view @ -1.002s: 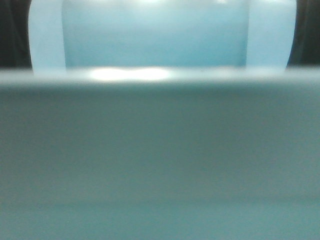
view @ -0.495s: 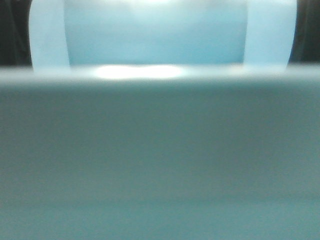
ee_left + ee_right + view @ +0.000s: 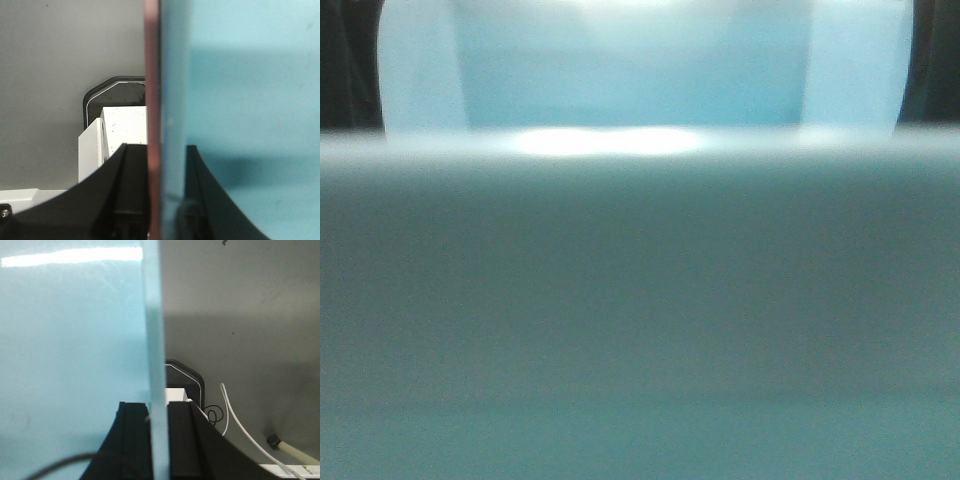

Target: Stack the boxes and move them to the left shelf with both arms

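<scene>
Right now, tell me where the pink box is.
In the left wrist view, the pink box shows only as an edge-on wall pressed against the blue box, both clamped between the left gripper fingers.

From the wrist views I see only grey floor [image 3: 55, 60]; on it I make out a white block [image 3: 122, 125], a dark rounded plate [image 3: 117, 92] and a thin white cable [image 3: 240, 415].

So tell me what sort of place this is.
Hard to say; probably an indoor workshop or lab. The views show only a plain grey floor, a white cable and white equipment. The light blue box fills the front view, with each tool clamped on the nested walls.
</scene>
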Motion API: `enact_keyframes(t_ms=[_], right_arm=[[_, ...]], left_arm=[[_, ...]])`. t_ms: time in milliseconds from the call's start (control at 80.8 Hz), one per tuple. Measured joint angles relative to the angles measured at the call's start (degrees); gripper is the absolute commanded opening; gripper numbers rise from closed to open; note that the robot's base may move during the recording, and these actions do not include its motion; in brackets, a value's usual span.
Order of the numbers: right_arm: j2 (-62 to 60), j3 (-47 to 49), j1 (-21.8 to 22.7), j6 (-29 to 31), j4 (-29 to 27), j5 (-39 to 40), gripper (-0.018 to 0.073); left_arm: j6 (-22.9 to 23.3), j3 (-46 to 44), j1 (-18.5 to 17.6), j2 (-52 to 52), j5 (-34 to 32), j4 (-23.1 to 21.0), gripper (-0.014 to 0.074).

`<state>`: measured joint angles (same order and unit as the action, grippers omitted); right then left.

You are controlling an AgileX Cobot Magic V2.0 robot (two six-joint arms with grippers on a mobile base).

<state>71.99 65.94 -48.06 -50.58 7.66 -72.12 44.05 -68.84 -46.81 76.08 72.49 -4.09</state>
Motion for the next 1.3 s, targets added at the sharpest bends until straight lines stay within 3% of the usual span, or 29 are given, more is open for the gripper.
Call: enact_keyframes(t_ms=[1299], right_arm=[[0.0, 0.0, 0.0, 0.0, 0.08, 0.0, 0.0057]], left_arm=[[0.0, 0.0, 0.0, 0.0, 0.0, 0.0, -0.0007]])
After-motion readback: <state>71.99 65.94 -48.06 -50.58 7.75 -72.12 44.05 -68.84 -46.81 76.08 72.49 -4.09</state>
